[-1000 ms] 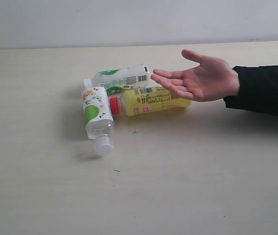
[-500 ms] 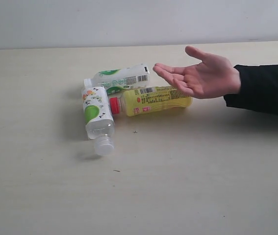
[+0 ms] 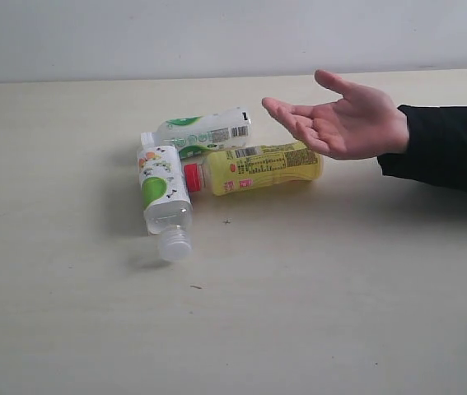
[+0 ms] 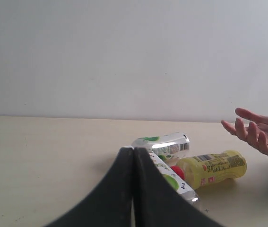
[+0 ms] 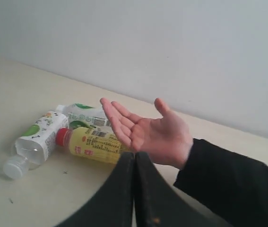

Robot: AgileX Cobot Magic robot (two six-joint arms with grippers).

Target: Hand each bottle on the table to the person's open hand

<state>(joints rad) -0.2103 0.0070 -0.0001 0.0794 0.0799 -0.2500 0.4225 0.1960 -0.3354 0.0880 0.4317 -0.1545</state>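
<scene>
Three bottles lie on their sides in a cluster on the table (image 3: 315,313). A yellow-labelled bottle with a red cap (image 3: 254,168) (image 4: 215,166) (image 5: 92,144) lies beside two white-and-green ones: one behind it (image 3: 202,131) (image 4: 166,144) (image 5: 87,115), one with its white cap toward the front (image 3: 164,199) (image 5: 35,138). The clear red-labelled bottle is out of view. The person's open hand (image 3: 342,123) (image 5: 150,131) (image 4: 259,135) hovers palm up just right of the cluster. My left gripper (image 4: 133,150) and right gripper (image 5: 134,154) are both shut, empty, and absent from the exterior view.
A pale wall (image 3: 233,37) runs behind the table's far edge. The black sleeve (image 3: 451,148) reaches in from the right. A few tiny dark specks (image 3: 194,287) dot the tabletop in front of the bottles.
The person's hand has risen a little and drifted slightly right, uncovering more of the yellow bottle. The bottles have stayed put.
</scene>
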